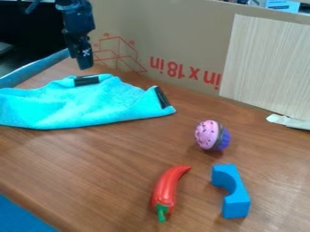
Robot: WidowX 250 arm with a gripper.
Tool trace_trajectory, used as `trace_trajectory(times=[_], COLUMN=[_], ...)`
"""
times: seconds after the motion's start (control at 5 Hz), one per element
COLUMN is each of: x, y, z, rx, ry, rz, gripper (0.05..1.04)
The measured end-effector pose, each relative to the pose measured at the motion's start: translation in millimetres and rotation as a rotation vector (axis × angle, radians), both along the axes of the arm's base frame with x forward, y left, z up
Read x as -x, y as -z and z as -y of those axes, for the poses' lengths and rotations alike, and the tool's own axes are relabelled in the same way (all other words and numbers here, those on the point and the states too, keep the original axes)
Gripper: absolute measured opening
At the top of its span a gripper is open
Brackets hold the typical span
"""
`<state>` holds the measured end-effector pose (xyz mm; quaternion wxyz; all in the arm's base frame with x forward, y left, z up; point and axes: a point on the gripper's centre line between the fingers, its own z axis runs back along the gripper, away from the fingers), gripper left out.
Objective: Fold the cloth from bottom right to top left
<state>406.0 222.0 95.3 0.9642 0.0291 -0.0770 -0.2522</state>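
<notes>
In the camera view, the black gripper (85,66) hangs at the upper left, near the far edge of the cloth (79,106); whether its pincer stands apart or together cannot be determined. The bright blue cloth lies at the left of the wooden table (115,172), one dark patch (86,80) at its far edge and a second (162,97) near its right-hand corner. The red pepper (167,188) lies nearer the camera, just left of the blue arched block (232,192).

Soft, nubbly cloth (79,106) — smooth, grained wooden table (115,158) — and a glossy, plastic-looking red pepper (168,188).
</notes>
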Motion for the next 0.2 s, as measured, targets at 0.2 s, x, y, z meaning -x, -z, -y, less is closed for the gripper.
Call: trace_trajectory(times=[0.2], x=[4.7], y=[-0.9], z=[1.3], rx=[0.048], ry=[-0.018], rz=[-0.008], gripper=[1.001])
